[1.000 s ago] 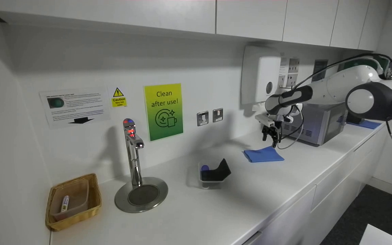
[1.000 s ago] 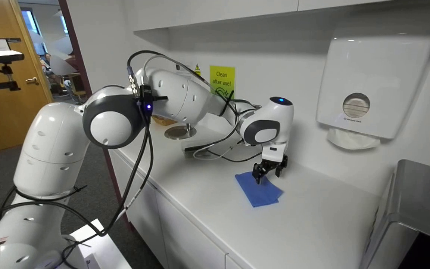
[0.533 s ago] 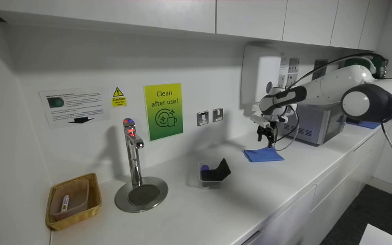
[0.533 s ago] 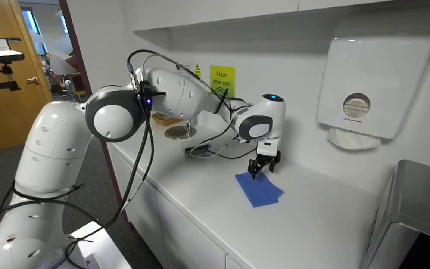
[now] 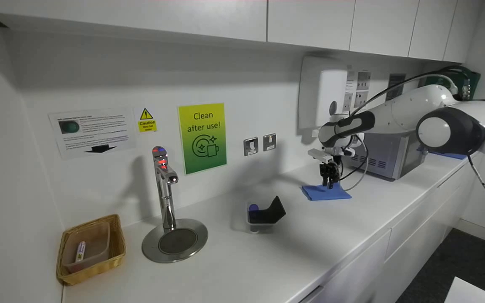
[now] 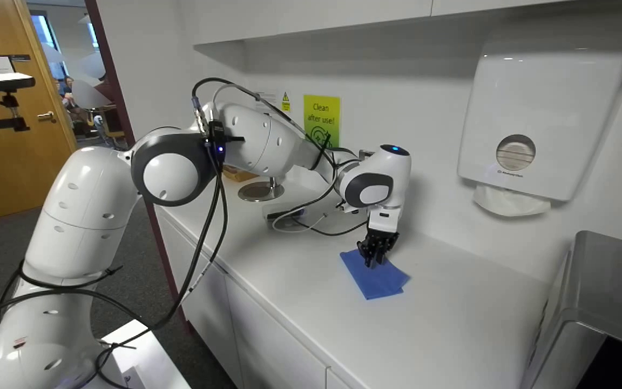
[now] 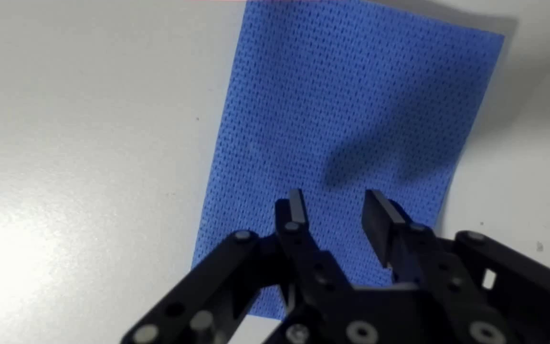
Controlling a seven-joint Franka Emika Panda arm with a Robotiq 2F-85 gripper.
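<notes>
The black pincer point(image 7: 336, 198) is partly open, with a gap between its two tips, and a blue cloth point(image 7: 332, 86) shows through the gap. I can't tell if the tips touch the cloth or hang just over it. The pincer hides a bit of the cloth in both exterior views, and the wrist view cuts off one corner of it. The cloth lies folded on the worktop point(image 5: 225, 265), nearer the back edge than the front edge. Past the microwave point(image 5: 387, 153) is a blue patch point(image 5: 449, 155), partly hidden by the arm point(image 5: 398, 118), so I can't make out what it is.

I count one arm, one pincer, one tap point(image 5: 165, 189), one microwave and two switches point(image 5: 251, 146). One towel box point(image 6: 543, 108) hangs above the worktop's back edge, and one paper towel point(image 6: 511, 201) pokes out of it.

One basket point(image 5: 93, 271) sits near the worktop's back corner, at the end by the tap. It has one see-through tub point(image 5: 95, 240) in it, and in the tub is one small stick point(image 5: 80, 251), like a pen. One clear box point(image 5: 261, 224) stands between the tap and the cloth. It has one dark thing point(image 5: 267, 215) and one round purple thing point(image 5: 254, 207) in it, too small to tell more.
</notes>
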